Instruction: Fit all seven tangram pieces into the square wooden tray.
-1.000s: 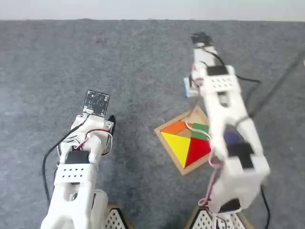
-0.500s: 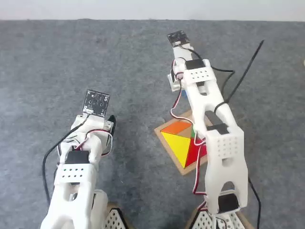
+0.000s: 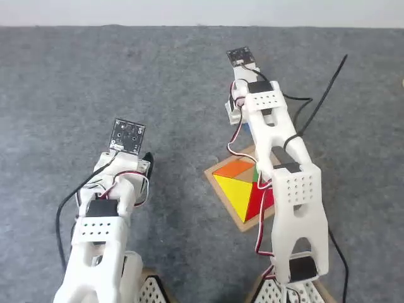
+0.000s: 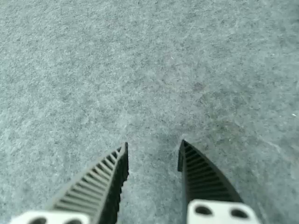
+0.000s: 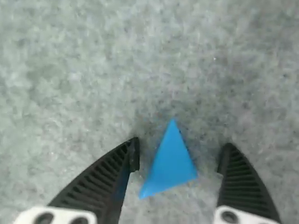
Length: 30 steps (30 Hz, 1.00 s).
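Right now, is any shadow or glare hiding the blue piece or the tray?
Right wrist view: no glare; the blue triangle is evenly lit between the open fingers of the right gripper. High view: no glare on the tray, but the right arm covers part of it.

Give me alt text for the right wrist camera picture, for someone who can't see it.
A small blue triangle piece lies flat on grey carpet between the two black ribbed fingers of the right arm's open claw. The fingers sit to either side of it and have not closed on it.
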{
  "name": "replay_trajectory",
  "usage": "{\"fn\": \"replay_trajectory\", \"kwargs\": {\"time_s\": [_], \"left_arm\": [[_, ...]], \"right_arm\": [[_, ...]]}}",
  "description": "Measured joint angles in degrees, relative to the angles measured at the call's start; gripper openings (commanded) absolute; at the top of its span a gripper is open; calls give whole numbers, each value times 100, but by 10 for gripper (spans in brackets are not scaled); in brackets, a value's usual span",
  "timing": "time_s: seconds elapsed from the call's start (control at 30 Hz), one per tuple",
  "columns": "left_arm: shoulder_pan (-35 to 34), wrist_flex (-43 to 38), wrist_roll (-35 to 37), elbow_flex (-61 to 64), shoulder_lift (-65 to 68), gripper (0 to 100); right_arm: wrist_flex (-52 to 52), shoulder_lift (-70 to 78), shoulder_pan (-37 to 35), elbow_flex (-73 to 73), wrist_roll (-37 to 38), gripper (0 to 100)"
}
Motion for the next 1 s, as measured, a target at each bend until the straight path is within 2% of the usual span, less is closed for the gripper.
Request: {"fn": "replay_trajectory", "kwargs": {"time_s": [0.07,0.47,0.6,0.83,1.0], "left_arm": [[0,0,0,0,0,174],[0,0,0,0,0,174],[0,0,0,0,0,174],[0,0,0,0,0,174],[0,0,0,0,0,174]], "right_arm": [[97,-9,44,-18,-9,93],[475,-18,70,-132,-211,118],[923,-273,158,-53,-273,118],[1890,-1530,501,-44,-264,118],[2699,-2585,914,-35,202,117]]}}
